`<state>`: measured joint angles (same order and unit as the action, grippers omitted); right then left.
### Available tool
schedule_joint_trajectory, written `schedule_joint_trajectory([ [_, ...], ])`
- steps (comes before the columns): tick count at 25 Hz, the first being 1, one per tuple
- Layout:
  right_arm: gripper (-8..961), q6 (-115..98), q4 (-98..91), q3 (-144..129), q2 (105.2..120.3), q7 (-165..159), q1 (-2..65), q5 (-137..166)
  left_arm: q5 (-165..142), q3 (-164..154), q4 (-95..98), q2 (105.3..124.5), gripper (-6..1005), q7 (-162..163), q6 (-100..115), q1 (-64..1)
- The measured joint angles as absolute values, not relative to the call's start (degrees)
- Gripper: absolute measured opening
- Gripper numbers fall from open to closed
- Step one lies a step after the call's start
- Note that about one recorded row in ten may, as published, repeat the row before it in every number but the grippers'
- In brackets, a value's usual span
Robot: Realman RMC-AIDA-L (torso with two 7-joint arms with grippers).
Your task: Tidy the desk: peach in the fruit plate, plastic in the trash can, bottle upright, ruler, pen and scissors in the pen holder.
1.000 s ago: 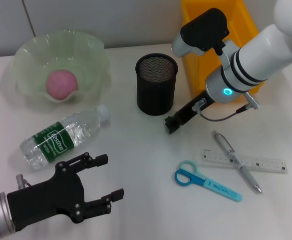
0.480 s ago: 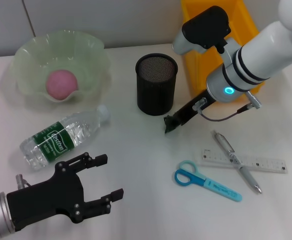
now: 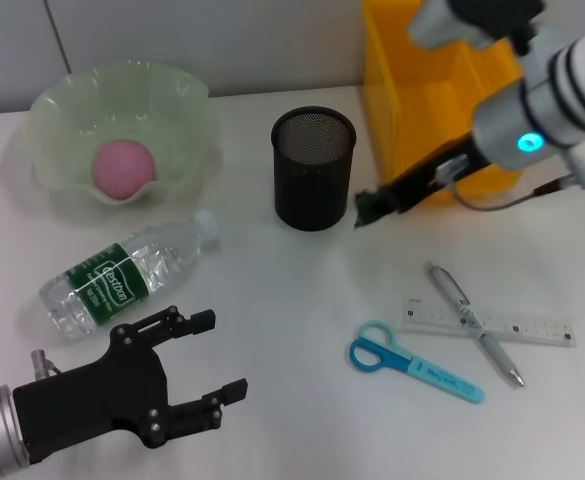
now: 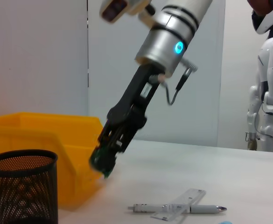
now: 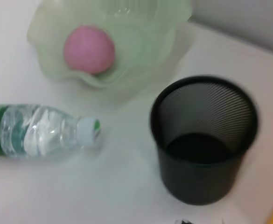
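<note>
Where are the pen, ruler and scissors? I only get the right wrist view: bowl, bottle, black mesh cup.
Observer: On the desk to the robot's right of that cup. The pen crosses the ruler, with the scissors beside them.
Operator: What is the right gripper near?
Observer: The right gripper hangs between the pen holder and a yellow bin.
Operator: And the other arm?
Observer: The left gripper is open, just short of the lying bottle.

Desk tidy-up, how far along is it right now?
Done: peach in the fruit plate. In hand: a small dark item; right gripper is beside the pen holder. Left: bottle lies flat; pen, ruler, scissors on the desk.
</note>
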<state>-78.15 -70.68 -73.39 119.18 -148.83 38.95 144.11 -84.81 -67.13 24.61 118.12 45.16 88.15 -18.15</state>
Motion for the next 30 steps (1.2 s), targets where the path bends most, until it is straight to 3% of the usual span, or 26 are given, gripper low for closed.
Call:
schedule_joint_trajectory([
  [12,448,-79.6,-86.2,-59.4,119.00,-148.6,34.8,151.3,-84.8,-67.2,24.6,118.13,805,45.2,88.3,-18.3],
  [22,451,-66.6,-78.4,-59.0,118.72,-145.7,37.0,154.0,-84.8,-67.4,24.6,118.12,805,45.2,88.5,-18.3],
  [30,564,-63.6,-71.9,-59.6,118.91,-144.3,40.4,157.1,-84.8,-67.4,24.6,118.08,805,45.6,88.6,-18.1],
])
